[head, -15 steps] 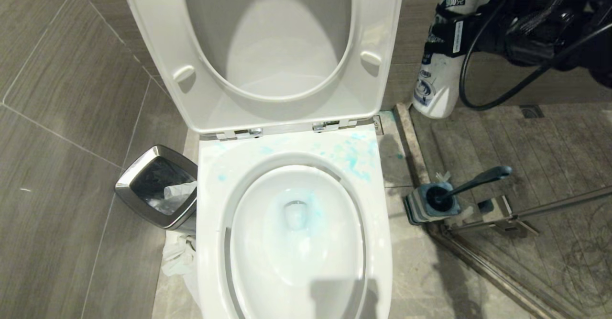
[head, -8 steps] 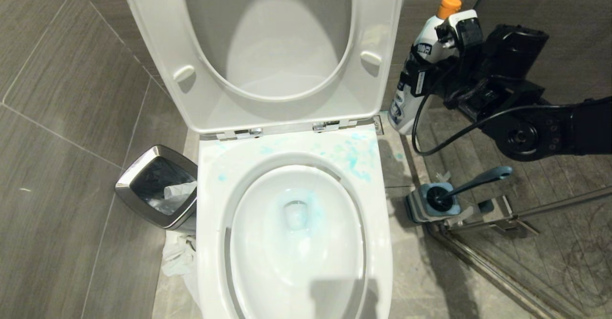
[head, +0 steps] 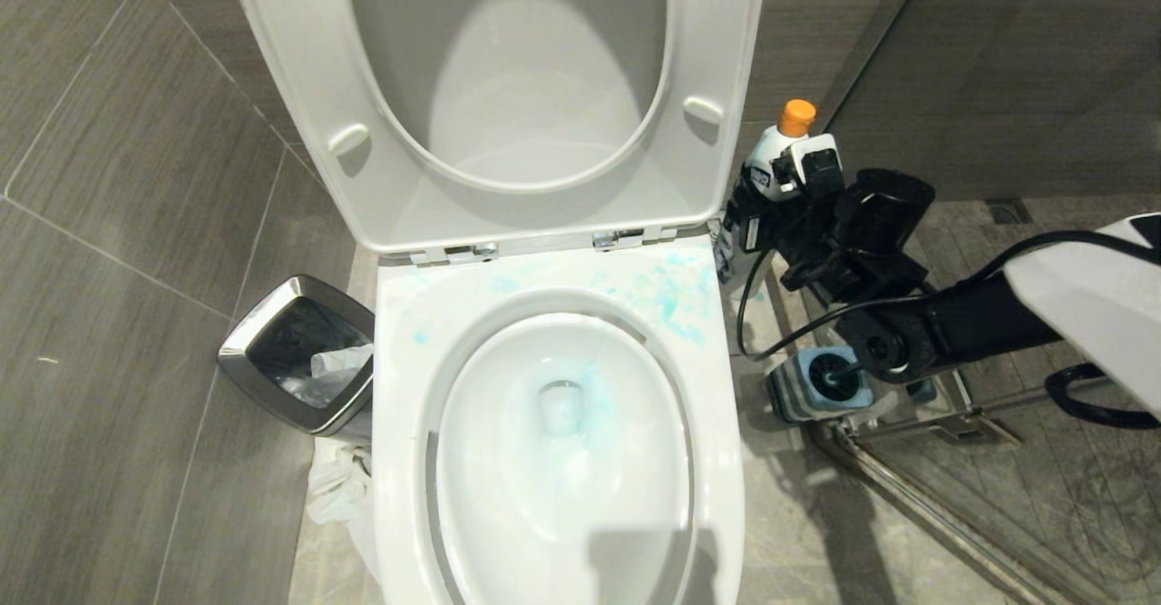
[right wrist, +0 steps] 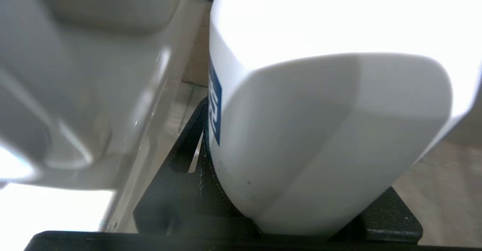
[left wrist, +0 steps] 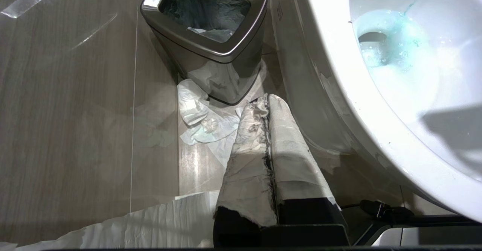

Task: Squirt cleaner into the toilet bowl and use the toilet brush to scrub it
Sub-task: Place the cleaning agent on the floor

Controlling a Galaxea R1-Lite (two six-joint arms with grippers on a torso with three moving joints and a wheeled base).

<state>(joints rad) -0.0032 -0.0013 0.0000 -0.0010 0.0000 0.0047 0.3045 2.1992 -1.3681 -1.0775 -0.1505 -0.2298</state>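
Observation:
The cleaner [head: 762,162], a white bottle with an orange cap, is held upright in the air beside the toilet's right rear corner. My right gripper [head: 756,217] is shut on its body. In the right wrist view the cleaner [right wrist: 320,130] fills the space between the black fingers of the right gripper [right wrist: 301,190]. The toilet bowl [head: 508,496] is open, lid up, with teal-blue liquid at its drain and splashes on the rim. The toilet brush [head: 827,374] sits head-down in its blue-grey holder [head: 791,398]; my right arm hides its handle. My left gripper [left wrist: 266,101] hangs shut and empty near the floor, left of the toilet bowl [left wrist: 414,74].
A steel waste bin [head: 299,356] stands left of the toilet, with crumpled paper [head: 340,487] on the floor beside it. The waste bin [left wrist: 211,36] lies just ahead of my left gripper. A metal shower-door rail [head: 916,496] runs along the floor at the right.
My right arm has come down and toward the toilet with the cleaner, from high at the upper right to low beside the hinge. It now covers the brush handle. The left arm is still.

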